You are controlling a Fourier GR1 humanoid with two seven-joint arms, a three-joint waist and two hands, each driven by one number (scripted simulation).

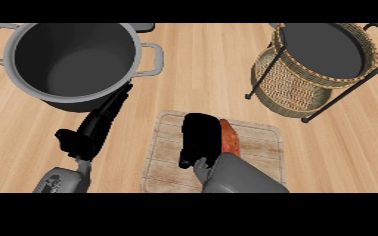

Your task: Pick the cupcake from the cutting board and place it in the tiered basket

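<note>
The right hand's (199, 140) fingers (198, 125) lie over the cutting board (258, 150), curled down beside the cupcake (230, 139), which shows as a reddish-brown strip at the hand's right edge; whether they are clamped on it cannot be told. The cupcake sits on the board, near the middle of the worktop (199, 60). The left hand (92, 130) hovers left of the board, fingers straight and together, pointing far toward the grey stockpot (70, 60) at the far left. The wicker tiered basket (310, 65) stands at the far right, well apart from the board.
</note>
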